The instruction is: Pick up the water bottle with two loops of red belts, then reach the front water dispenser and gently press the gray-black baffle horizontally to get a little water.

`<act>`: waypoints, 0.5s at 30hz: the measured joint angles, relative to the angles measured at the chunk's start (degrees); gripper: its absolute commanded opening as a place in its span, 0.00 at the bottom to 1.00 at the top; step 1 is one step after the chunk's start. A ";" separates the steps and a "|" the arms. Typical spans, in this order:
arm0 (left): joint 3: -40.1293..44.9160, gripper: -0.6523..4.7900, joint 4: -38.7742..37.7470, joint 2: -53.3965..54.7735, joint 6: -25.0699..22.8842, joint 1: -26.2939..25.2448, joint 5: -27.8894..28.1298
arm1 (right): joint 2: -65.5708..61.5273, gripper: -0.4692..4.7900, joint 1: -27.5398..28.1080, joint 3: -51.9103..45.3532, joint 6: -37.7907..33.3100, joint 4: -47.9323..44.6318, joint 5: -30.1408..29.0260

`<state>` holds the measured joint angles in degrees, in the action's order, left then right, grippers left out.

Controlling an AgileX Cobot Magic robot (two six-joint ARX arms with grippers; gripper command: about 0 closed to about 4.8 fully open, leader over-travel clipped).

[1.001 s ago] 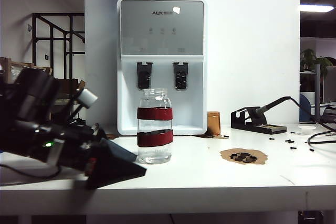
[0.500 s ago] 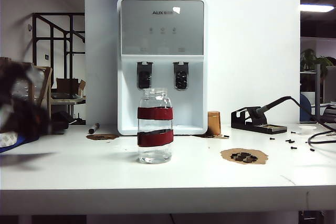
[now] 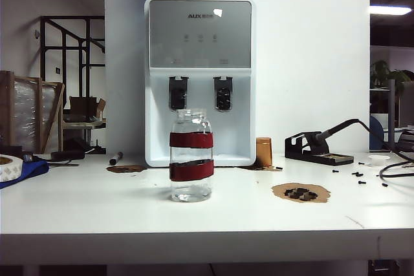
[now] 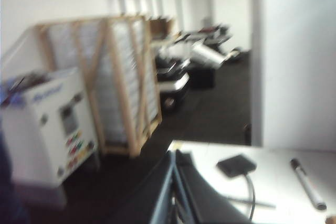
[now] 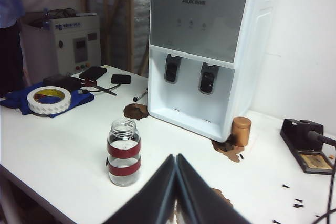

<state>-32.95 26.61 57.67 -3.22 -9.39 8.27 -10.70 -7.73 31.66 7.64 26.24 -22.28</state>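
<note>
The water bottle (image 3: 191, 154), clear glass with two dark-red bands, stands upright on the white table in front of the water dispenser (image 3: 200, 63). Two gray-black baffles (image 3: 178, 92) (image 3: 222, 93) hang side by side under the silver panel. Neither arm shows in the exterior view. In the right wrist view my right gripper (image 5: 176, 157) is shut and empty, above the table and nearer the camera than the bottle (image 5: 124, 152), with the dispenser (image 5: 205, 51) behind. My left gripper (image 4: 173, 153) is shut and empty, pointing past the table's corner toward the room in a blurred picture.
A copper cylinder (image 3: 262, 151) stands by the dispenser's right foot. A soldering-iron stand (image 3: 319, 147), loose screws and a brown patch with black bits (image 3: 300, 192) lie to the right. A tape roll (image 5: 49, 99) on blue cloth, a marker (image 3: 116, 158) and a wooden crate (image 4: 105, 82) are on the left.
The left arm, low over the table's left side a second ago, has swung away leftward and out of the exterior view. The bottle has not moved.
</note>
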 measured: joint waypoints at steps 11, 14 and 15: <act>0.96 0.11 -26.60 -15.08 6.01 -0.72 -19.23 | 10.54 0.09 -0.04 -13.42 -10.21 -7.48 1.51; 5.38 0.11 -28.11 -18.03 5.44 -0.39 -20.28 | 10.54 0.08 0.02 -15.54 -13.49 -11.82 1.75; 8.44 0.11 -25.75 -20.11 4.59 -0.46 -20.85 | 10.54 0.09 0.00 -16.74 -13.68 -14.23 1.70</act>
<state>-24.51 0.86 37.56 1.37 -9.85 -12.58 -0.16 -7.73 14.92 -6.04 12.01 -20.58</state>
